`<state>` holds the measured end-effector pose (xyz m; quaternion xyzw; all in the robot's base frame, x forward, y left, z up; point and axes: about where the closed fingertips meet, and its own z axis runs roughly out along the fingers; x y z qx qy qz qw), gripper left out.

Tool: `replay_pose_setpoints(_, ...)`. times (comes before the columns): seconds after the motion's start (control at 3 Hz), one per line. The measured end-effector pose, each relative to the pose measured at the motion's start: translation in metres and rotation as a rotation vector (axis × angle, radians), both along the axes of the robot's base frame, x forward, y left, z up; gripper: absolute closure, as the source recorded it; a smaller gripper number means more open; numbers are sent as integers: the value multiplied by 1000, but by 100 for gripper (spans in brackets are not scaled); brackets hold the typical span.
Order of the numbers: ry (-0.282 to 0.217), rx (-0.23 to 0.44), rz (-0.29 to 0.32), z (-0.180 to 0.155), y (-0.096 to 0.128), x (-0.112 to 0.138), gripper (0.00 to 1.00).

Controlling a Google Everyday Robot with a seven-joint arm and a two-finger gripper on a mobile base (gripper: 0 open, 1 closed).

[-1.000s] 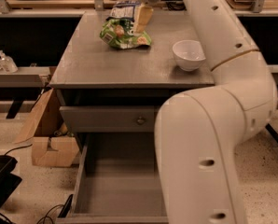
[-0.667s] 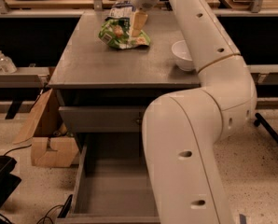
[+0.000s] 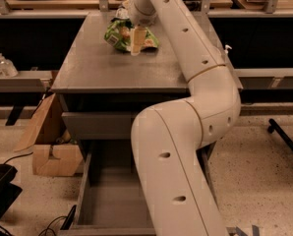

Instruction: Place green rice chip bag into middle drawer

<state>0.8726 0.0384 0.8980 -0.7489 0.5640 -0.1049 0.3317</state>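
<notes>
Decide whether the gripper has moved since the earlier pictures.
Yes. Judged against the table, the gripper has come nearer the front edge, from the far side of the green bag to over its middle; the bag lies where it did.

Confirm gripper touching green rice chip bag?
Cannot tell. The camera view shows the gripper overlapping the green rice chip bag, but no plain contact or gap.

No readable text, green rice chip bag lettering illegible (tool at the bag)
</notes>
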Motion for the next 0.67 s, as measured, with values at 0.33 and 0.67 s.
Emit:
replay_pose_setpoints(0.33, 30, -33, -1, -20, 8, 2, 0)
replay_pose_setpoints(0.67, 46, -64, 7, -32, 14, 2, 14)
